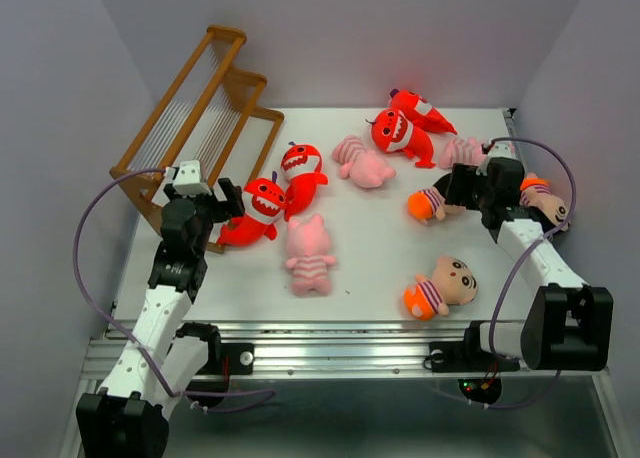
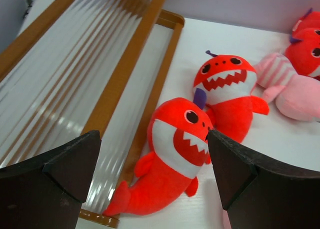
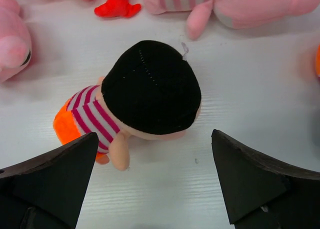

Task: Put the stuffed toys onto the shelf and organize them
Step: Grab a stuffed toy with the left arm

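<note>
Overhead, the brown stepped shelf (image 1: 195, 118) stood at the far-left corner of the white table (image 1: 370, 278), and all ten stuffed toys (image 1: 310, 253) lay scattered on the tabletop beside it. The left wrist view showed the left gripper (image 2: 152, 154) hanging with jaws wide apart and empty over a red toothy monster (image 2: 170, 176) that lay just beside the shelf's lowest rail. Likewise the right wrist view showed the right gripper (image 3: 155, 144), spread as wide and holding nothing, above a boy doll (image 3: 150, 89) with black hair uppermost, pink-striped shirt and orange bottom.
</note>
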`<state>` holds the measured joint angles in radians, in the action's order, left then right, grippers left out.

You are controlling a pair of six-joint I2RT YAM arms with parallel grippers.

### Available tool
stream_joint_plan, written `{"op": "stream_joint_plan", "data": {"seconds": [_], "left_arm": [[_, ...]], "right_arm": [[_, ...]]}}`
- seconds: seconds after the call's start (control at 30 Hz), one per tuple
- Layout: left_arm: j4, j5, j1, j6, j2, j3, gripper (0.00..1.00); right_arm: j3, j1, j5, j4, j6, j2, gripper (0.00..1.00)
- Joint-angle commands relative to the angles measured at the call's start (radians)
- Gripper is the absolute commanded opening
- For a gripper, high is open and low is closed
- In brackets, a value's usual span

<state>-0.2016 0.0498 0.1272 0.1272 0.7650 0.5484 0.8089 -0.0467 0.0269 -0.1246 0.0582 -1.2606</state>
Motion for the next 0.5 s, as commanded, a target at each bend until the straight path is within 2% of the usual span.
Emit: {"op": "stream_joint_plan", "data": {"seconds": [0.0,0.13,0.47], "left_arm": [[-0.062,-0.139,0.0,-0.017,-0.009,0.054,0.99],[-0.058,-0.177,0.003,-0.02,0.013,0.062,0.99],[-0.067,-0.241,0.005,-0.029,0.033,0.067,0.99]], "right_arm": [[0.05,-0.008,-0.048,0.074,0.031,0.04,1.0],[0.042,-0.008,0.04,0.069,0.002,0.044,1.0],[0.035,-0.008,0.149,0.054,-0.044,0.058,1.0]]}}
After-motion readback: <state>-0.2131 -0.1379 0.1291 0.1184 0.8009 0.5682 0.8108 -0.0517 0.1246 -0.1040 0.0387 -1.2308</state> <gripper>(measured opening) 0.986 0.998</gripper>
